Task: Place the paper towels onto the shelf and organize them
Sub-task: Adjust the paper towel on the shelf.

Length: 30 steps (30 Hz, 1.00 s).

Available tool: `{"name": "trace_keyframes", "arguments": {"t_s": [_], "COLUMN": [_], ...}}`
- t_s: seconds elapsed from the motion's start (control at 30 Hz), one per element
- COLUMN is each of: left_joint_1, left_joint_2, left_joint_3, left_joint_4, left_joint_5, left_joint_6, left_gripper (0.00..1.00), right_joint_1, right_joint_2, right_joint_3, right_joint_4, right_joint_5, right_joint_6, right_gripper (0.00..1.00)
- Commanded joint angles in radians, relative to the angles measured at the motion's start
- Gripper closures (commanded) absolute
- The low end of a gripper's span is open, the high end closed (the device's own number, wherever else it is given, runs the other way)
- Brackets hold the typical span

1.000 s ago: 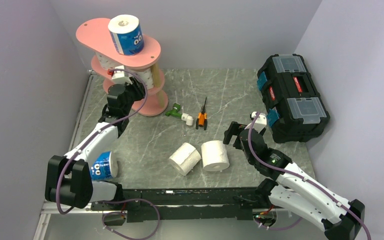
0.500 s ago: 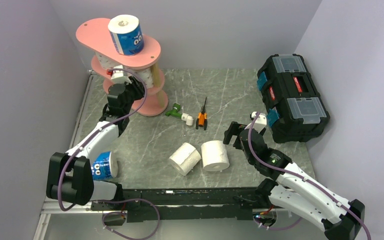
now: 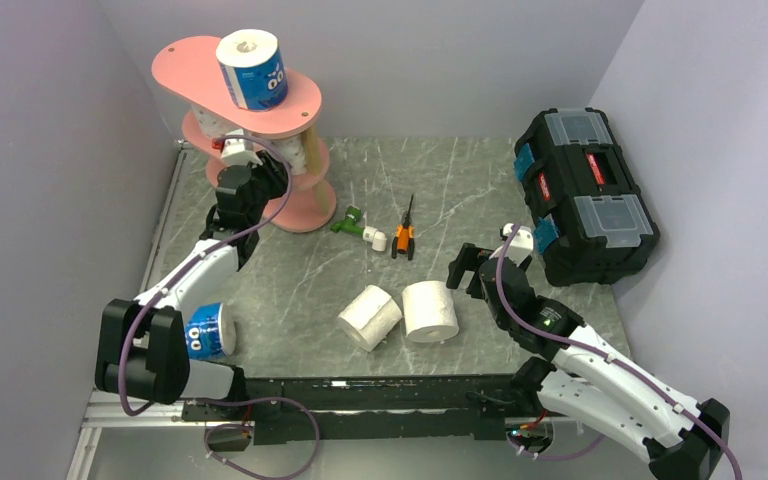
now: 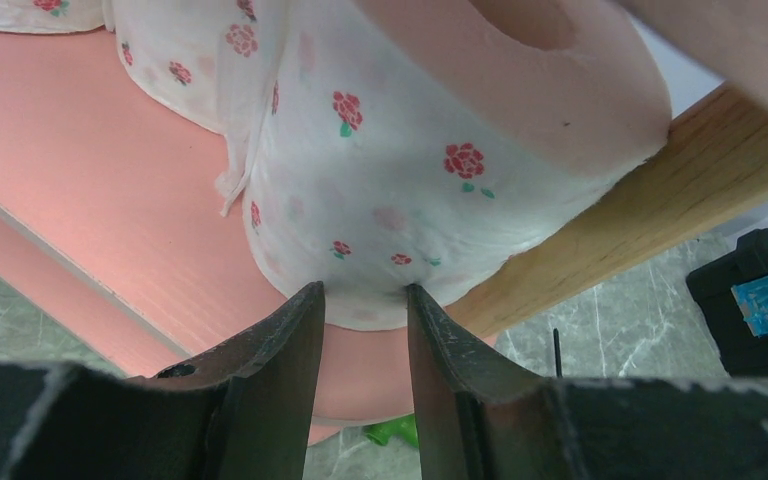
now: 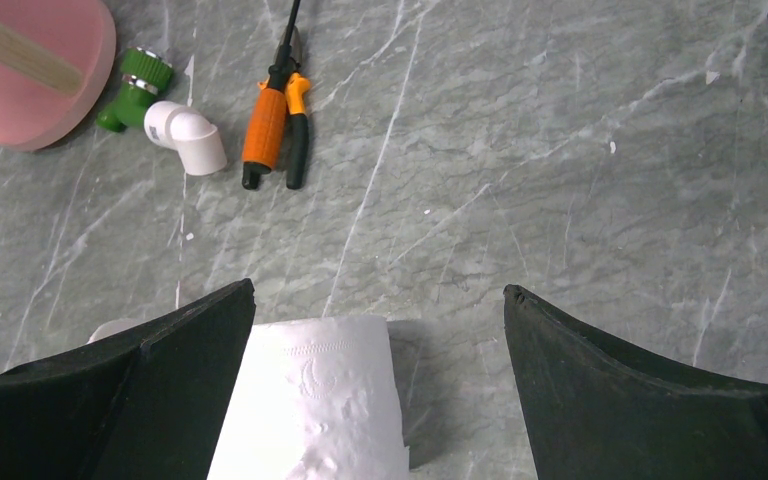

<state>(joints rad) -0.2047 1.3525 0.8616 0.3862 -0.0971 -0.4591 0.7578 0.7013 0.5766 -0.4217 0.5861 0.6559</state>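
Grip of left pincer (image 4: 365, 292) on cropped rose-print roll (image 4: 440, 190) unclear; right pincer (image 5: 380, 290) wide apart.

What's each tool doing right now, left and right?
Left tool: narrowly parted, tips touching the rose-printed paper roll on the pink shelf; grip cannot be told.
Right tool: wide open, empty, by a plain white paper roll.

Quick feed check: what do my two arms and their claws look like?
The left arm and right arm have white shells with black joints and black bases. A purple cable loops along each. The left claw and right claw have plain black fingers that taper toward the tips.
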Motion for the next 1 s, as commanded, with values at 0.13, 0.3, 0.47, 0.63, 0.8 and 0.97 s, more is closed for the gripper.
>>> {"name": "trace_keyframes", "arguments": {"t_s": [0.13,0.3,0.47,0.63,0.8,0.97], "left_joint_1": [0.015,0.018,0.021,0.021,0.022,0.022], "left_joint_2": [0.025,0.028,0.040,0.046,0.053,0.023], "left_joint_3": [0.042,0.038,0.048,0.047,0.057,0.043], "left_joint_4": [-0.011,-0.006,-0.012,-0.004,-0.015,-0.058], "left_joint_5": [0.001,0.006,0.014,0.017,0.018,0.019], "left_joint_6": [-0.037,-0.046,-0.059,-0.062,-0.062,-0.088], "left_gripper": [0.58,0.59,0.59,0.59,0.59,0.56], "right_joint_1": [-0.002,-0.002,-0.001,-0.002,-0.002,-0.001], "right_joint_2": [-0.004,-0.009,-0.014,-0.013,-0.010,-0.004], "right_joint_3": [0.009,0.010,0.012,0.013,0.017,0.026], "right_joint_4": [-0.014,-0.019,-0.023,-0.024,-0.022,-0.022], "right_joint_5": [0.019,0.021,0.021,0.023,0.021,0.017], "right_joint_6": [0.008,0.010,0.012,0.012,0.008,0.017], "right_gripper": [0.03,0.03,0.03,0.03,0.03,0.03]}}
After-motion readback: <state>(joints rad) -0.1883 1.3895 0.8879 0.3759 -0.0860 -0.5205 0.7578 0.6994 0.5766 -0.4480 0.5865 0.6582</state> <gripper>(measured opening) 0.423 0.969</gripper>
